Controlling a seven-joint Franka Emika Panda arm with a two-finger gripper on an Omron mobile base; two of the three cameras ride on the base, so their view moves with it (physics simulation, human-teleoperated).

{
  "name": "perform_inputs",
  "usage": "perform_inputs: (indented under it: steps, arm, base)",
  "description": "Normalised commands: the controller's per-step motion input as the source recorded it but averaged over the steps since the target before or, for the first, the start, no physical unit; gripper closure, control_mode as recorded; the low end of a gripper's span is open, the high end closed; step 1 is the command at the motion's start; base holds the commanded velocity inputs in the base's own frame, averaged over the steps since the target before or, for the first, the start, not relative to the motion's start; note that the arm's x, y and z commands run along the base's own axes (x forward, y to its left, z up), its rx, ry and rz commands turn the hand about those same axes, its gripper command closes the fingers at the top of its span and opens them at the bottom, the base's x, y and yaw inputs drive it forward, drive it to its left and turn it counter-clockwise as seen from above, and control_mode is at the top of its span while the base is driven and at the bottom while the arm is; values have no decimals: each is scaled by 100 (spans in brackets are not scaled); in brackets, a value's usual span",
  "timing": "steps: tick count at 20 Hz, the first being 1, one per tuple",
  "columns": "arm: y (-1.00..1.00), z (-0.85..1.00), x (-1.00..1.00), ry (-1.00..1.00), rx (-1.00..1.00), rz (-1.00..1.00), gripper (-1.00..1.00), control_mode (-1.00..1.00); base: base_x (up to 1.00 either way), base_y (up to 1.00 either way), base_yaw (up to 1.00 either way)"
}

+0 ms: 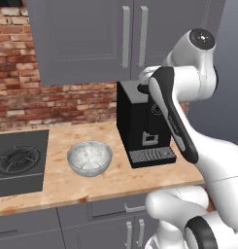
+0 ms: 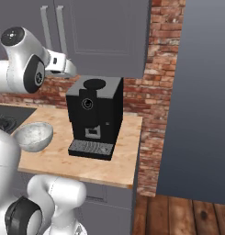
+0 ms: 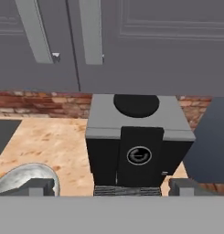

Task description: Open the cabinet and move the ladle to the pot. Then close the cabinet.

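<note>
The cabinet (image 1: 81,39) hangs above the counter, dark grey, both panelled doors shut, so its inside is hidden. Its two silver bar handles (image 1: 126,36) stand side by side at the centre seam. In the hand view the cabinet (image 3: 168,45) spans the top, with the handles (image 3: 91,32) at upper left. My gripper (image 3: 112,187) is open and empty, fingertips (image 3: 40,186) far apart, held in the air in front of the doors and below the handles. In the right base view my hand sits in front of the cabinet's lower edge.
A black coffee machine (image 1: 142,126) stands on the wooden counter (image 1: 62,185) directly below the cabinet. A silvery bowl (image 1: 89,158) sits to its left, near the stove (image 1: 18,160). A tall dark panel (image 2: 205,92) rises right of the counter's end.
</note>
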Motion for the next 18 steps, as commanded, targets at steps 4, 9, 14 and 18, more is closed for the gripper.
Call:
perform_inputs:
  steps: [4,9,14,18]
  arm:
    - [14,32,1,-8,0,1,-100,-100]
    - [4,12,13,-9,0,0,-100,-100]
    - [0,1,31,-9,0,0,-100,-100]
    - [8,0,42,-7,0,0,-100,-100]
  base:
    - [0,0,0]
    - [0,0,0]
    - [0,0,0]
    - [0,0,0]
